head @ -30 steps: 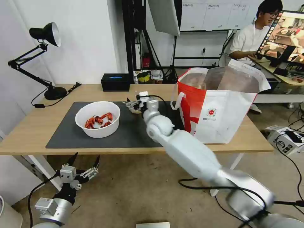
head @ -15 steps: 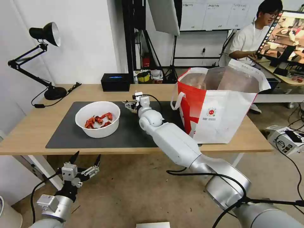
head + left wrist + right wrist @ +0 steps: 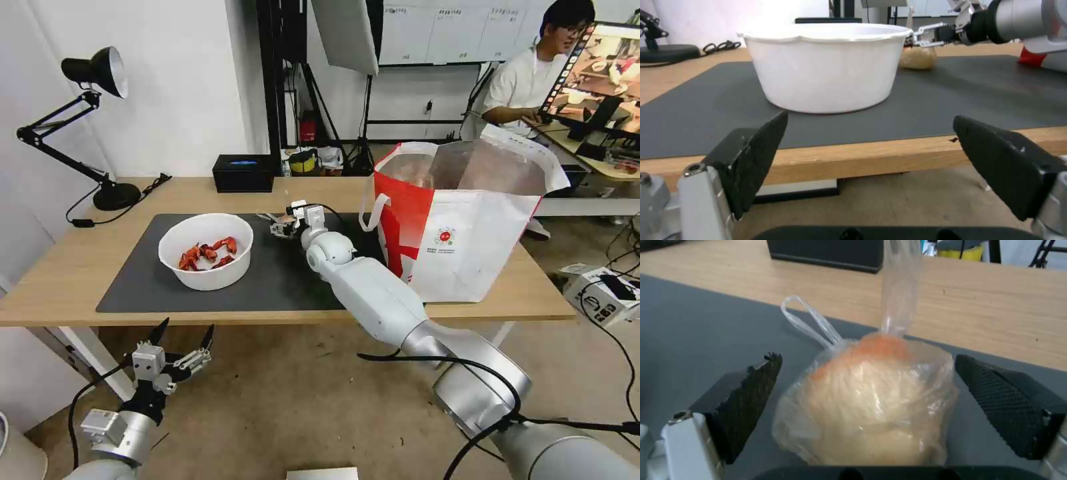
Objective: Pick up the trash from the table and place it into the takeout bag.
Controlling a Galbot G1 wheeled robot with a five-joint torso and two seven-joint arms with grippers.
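The small clear bag with a beige lump lies on the dark grey mat, and in the left wrist view the small bag peeks out behind the bowl. My right gripper is open around it, a finger on each side and the bag between them. The white bowl of red crayfish shells stands at the mat's left. The takeout bag stands open on the right of the table. My left gripper hangs open in front of the table's front edge, facing the bowl.
A black tissue box sits at the table's back edge. At the back left stands a black desk lamp with its cable. A person sits at a desk behind the takeout bag. Cables lie on the floor to the right.
My right arm has shifted its elbow while its gripper came down low on the mat at the small bag. The left gripper has hardly moved.
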